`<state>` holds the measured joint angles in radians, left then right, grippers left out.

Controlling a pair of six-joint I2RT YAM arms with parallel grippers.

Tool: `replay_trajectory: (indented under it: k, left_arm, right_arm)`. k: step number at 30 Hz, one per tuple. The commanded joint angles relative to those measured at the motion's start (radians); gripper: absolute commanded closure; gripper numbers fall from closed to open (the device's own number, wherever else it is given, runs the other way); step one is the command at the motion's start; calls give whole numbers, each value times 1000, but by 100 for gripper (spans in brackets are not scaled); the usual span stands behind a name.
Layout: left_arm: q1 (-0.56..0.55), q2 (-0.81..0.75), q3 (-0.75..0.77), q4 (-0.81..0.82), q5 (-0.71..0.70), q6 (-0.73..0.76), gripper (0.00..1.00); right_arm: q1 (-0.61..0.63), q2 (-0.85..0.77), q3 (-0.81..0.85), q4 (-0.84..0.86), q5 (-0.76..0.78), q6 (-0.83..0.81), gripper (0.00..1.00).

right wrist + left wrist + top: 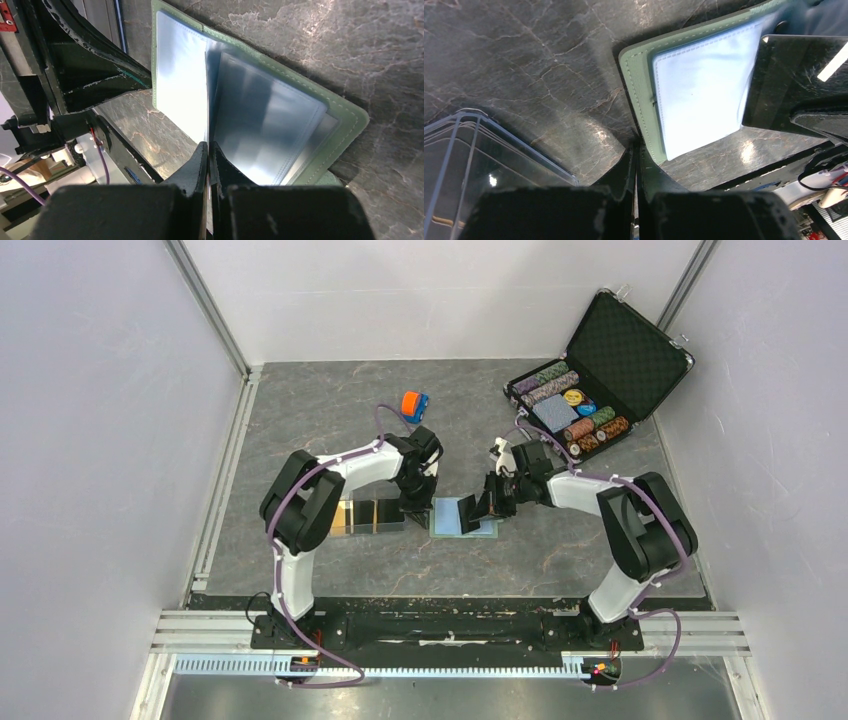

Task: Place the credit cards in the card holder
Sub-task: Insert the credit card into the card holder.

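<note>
at the centre of the table (330, 410), the open card holder (699, 100) is laid flat between the arms. a stiff, slick black credit card (794, 80), best pinched by one edge, is clamped on edge in the right gripper (208, 150) over the clear pockets (270, 115). the left gripper (636, 155), clenched, is held at the holder's corner; no grip can be confirmed.

Both arms reach inward, left fingers (620, 172) and right fingers (192, 170) pressed together.
</note>
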<state>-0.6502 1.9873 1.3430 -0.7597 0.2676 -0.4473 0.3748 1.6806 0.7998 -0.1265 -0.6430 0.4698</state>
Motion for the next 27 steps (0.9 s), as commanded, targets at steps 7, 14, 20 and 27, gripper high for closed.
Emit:
replay_trajectory:
  k: [7, 14, 20, 27]
  left_arm:
    - [-11, 60, 28, -14, -4, 71, 98]
    - [-13, 70, 28, -12, 4, 76, 98]
    - [-15, 83, 42, -13, 17, 76, 98]
    - [-21, 86, 55, -13, 25, 72, 98]
  right_arm:
    - [-7, 75, -12, 117, -62, 65, 100]
    - [-13, 103, 1, 119, -54, 87, 100]
    - [-12, 106, -22, 181, -40, 128, 100]
    - [-11, 125, -86, 275, -65, 170, 100]
